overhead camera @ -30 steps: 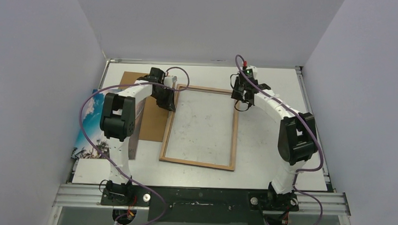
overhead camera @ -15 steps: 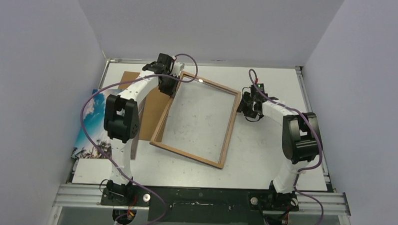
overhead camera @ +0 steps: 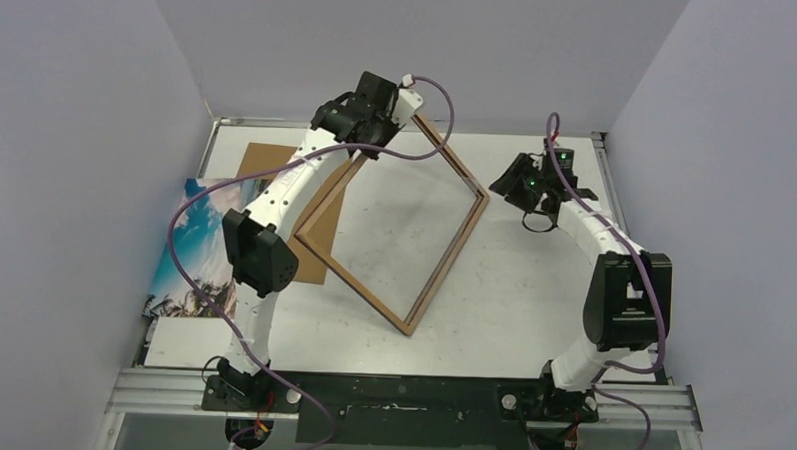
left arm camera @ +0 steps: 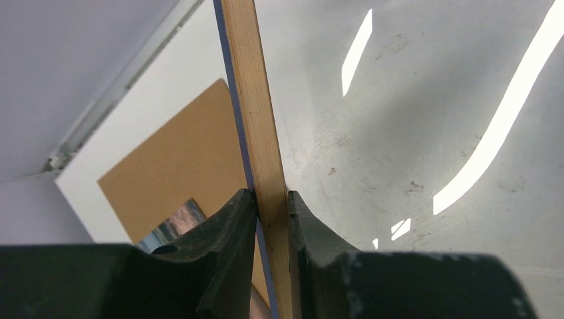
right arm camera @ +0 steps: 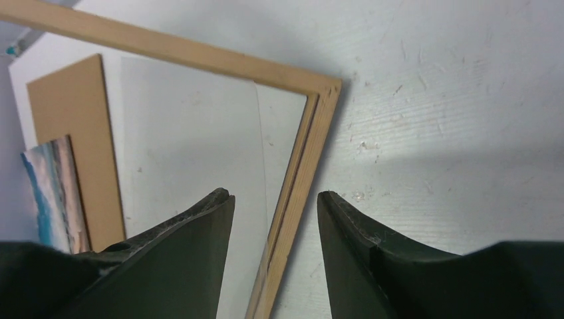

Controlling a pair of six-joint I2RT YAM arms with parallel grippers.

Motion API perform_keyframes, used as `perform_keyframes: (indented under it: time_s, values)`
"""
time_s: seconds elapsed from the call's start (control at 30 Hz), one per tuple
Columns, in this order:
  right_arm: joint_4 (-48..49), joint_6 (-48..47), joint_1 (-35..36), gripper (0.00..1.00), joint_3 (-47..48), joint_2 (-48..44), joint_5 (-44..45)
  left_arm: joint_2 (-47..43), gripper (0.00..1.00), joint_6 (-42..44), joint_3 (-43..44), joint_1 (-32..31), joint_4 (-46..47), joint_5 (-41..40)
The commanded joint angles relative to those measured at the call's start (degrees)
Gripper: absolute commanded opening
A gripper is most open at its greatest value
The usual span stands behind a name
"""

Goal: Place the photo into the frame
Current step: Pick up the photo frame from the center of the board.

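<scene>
Now your left fingers (left arm camera: 226, 259) pinch the tilted frame (overhead camera: 449, 262) at upper centre; your right fingers (right arm camera: 193, 259) are spread, just right of it; the photo (overhead camera: 199, 240) lies far left.

The frame (overhead camera: 448, 265) is showing wood-brown with a navy edge. The photo (overhead camera: 199, 243) is displaying blue sky and white clouds.

Top cam's high at the near side, looking down over the whole table (overhead camera: 532, 310). Both wrist cams sit close on the frame (overhead camera: 448, 264), which all three views share.
</scene>
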Motion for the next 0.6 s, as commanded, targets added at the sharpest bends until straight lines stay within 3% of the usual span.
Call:
perform_keyframes:
  time_s: [0.0, 0.23, 0.57]
  values:
    - [3.13, 1.36, -1.15, 0.5, 3.12, -5.5, -2.74, -3.06, 0.0, 10.64, 7.43, -3.49, -2.17, -8.29]
    - [3.35, 0.99, -2.55, 0.52, -3.04, -10.03, 3.19, -4.44, 0.0, 12.74, 9.69, -5.98, -1.91, -9.89]
    - [10.99, 3.29, -3.49, 0.55, -10.37, -8.91, -4.49, -6.32, 0.0, 11.92, 4.18, -6.96, 0.56, -9.86]
